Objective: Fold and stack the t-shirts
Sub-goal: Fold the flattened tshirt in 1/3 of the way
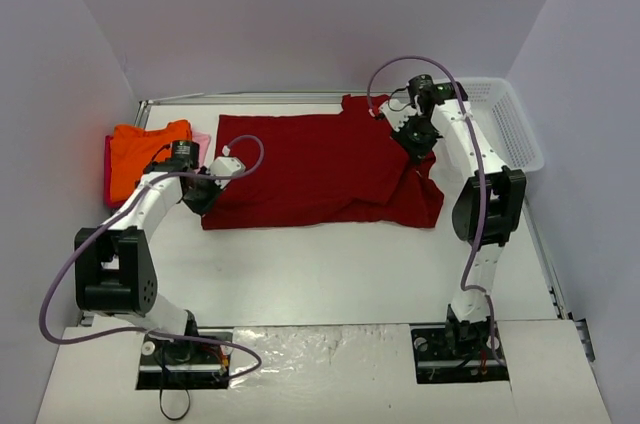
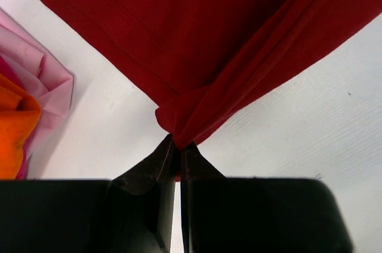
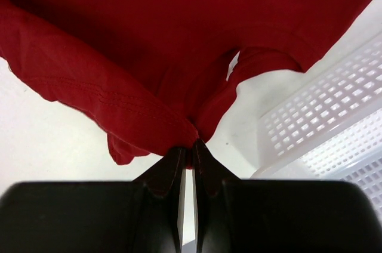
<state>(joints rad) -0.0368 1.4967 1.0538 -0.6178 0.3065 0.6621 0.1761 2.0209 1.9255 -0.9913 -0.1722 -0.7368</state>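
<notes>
The left gripper and right gripper are clamping hemmed edges of the dark red cloth t-shirt, seemingly limp and light.

Four t-shirts in all: one dark red t-shirt spread across the middle, one orange t-shirt, one magenta t-shirt and one pink t-shirt, the last three together at the far left. One tabletop carries them. One white mesh basket stands at the far right. Two arms, a left arm and a right arm, with one tool each: the left tool and the right tool, two fingers apiece.
</notes>
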